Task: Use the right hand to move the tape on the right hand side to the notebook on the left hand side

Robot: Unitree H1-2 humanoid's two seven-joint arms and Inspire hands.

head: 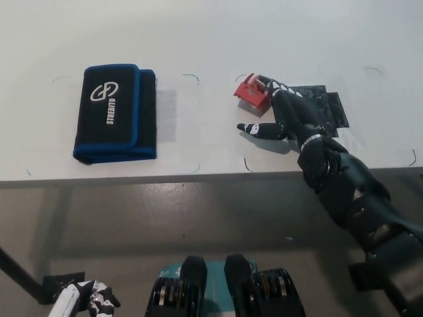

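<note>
The red tape [252, 92] sits well right of the notebook [114, 113]; the right hand [285, 113] touches it, fingers spread, grasping nothing; likely light, rigid; pinch its sides.

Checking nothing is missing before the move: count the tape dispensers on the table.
1. The red tape dispenser sits right of centre on the white table, at the fingertips of the black right hand. Part of it is hidden by the hand.
</note>
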